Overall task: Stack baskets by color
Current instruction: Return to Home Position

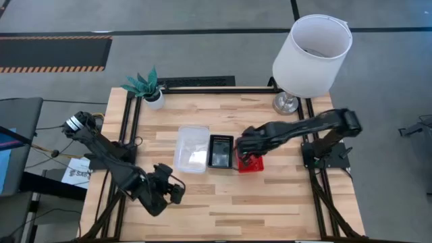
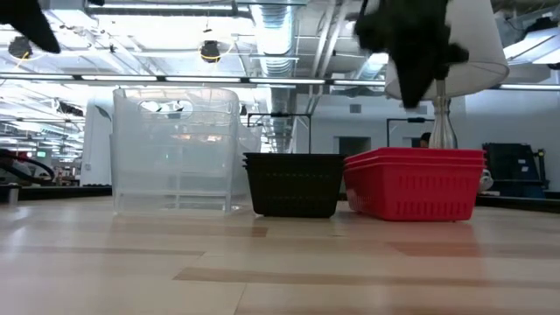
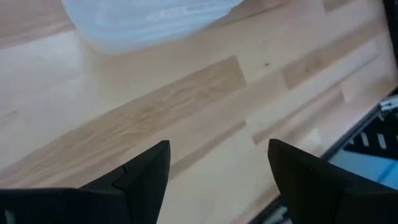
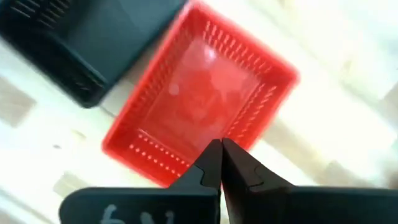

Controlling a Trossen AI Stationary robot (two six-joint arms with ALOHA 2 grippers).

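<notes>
Three stacks of baskets stand side by side on the wooden table. The clear stack [image 1: 192,148] [image 2: 175,149] is on the left and stands tallest. The black stack [image 1: 221,151] [image 2: 293,184] is in the middle, and the red stack [image 1: 251,164] [image 2: 413,182] is on the right. My right gripper [image 4: 221,149] [image 2: 417,92] hangs above the red stack [image 4: 199,93], pointing down. Its fingers are shut with nothing between them, clear of the baskets. My left gripper [image 3: 217,168] [image 1: 177,192] is open over bare table near the front left, short of the clear stack [image 3: 143,18].
A large white lamp [image 1: 312,57] stands at the table's far right corner, behind the red stack. A small potted plant [image 1: 150,86] sits at the far left corner. Bare wood runs along the near half of the table [image 1: 229,209].
</notes>
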